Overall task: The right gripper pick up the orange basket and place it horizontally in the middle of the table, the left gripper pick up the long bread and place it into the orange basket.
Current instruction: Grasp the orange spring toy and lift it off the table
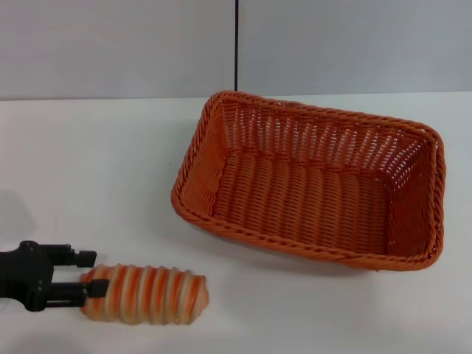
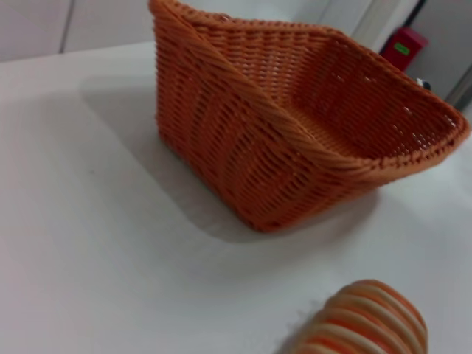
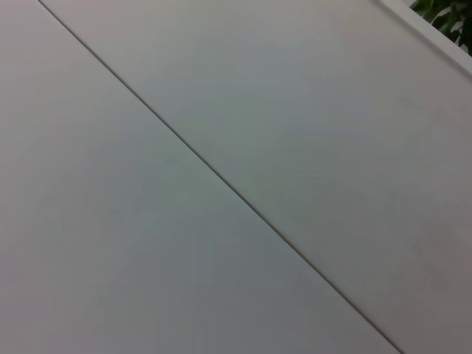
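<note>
**Basket placed, bread at the fingers, transfer still to do**

Progress: you have the orange basket (image 1: 313,181) sitting flat on the white table (image 1: 96,169), long side running roughly across the head view, a little right of centre. That reads as the first half done. The second half is open: the long bread (image 1: 146,295) lies on the tabletop near the front left, well apart from the basket.

Left gripper (image 1: 94,274): comes in from the left edge, low over the table. Its two thin fingers stand apart, one over the loaf's near end, the other just past its back edge, tips on or just at it. You cannot call it a firm clamp yet; the bread looks to rest on the table, not lifted.

Right gripper: not in the head view. Its wrist camera shows only a plain grey panelled surface, so take that arm as parked away from the work.

Containers: the basket is empty; bare weave shows across floor and all four sloping walls. The left wrist view confirms it, open mouth and nothing inside.

Left to do: close on the loaf, lift, carry right, set it inside.
</note>
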Available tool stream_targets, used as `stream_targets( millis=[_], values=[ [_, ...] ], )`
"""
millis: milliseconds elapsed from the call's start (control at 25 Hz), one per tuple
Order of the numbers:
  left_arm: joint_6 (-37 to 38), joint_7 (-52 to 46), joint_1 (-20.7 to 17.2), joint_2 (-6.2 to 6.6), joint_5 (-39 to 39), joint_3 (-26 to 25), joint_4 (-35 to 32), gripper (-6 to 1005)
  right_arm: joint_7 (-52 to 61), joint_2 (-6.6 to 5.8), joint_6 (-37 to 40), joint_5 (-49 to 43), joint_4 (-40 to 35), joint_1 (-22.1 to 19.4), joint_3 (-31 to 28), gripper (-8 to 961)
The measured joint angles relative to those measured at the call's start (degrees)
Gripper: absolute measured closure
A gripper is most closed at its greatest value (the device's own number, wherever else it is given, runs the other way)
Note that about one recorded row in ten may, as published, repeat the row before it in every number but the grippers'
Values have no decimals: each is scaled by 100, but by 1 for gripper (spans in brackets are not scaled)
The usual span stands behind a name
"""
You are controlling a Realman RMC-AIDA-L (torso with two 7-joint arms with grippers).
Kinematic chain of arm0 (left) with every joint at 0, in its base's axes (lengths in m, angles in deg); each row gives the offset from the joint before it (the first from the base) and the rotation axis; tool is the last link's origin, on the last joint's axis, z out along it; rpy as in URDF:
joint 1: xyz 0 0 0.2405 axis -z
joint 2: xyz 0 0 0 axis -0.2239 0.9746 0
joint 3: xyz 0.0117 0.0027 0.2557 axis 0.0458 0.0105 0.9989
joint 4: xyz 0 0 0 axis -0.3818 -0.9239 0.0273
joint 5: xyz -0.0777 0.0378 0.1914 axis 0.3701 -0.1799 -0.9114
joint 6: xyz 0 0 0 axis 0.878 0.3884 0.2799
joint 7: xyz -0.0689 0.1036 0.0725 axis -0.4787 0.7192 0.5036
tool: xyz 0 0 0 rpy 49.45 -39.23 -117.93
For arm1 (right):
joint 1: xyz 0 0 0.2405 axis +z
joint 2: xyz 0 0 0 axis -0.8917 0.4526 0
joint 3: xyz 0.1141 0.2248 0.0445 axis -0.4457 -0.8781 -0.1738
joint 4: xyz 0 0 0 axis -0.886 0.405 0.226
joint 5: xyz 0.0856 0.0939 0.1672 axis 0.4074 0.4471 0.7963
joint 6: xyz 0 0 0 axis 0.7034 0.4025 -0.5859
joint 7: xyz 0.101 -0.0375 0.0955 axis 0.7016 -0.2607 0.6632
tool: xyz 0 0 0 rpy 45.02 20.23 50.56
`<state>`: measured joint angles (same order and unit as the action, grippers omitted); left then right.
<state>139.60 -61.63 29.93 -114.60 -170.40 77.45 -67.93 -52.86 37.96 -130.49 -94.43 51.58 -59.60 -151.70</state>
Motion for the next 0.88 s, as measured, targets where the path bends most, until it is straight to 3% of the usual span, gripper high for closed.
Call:
stream_targets(
  millis=[200,440,880],
  values=[
    [19,12,-10,-9,1,-304,0,305,2,-1,42,-8,0,4,0,365],
    [-46,36,-20,-14,-97,-255,36,178,3,-1,60,-11,0,3,0,365],
    [-148,66,-4,-82,-363,-259,83,182,15,-10,61,-11,7,19,0,366]
  ],
)
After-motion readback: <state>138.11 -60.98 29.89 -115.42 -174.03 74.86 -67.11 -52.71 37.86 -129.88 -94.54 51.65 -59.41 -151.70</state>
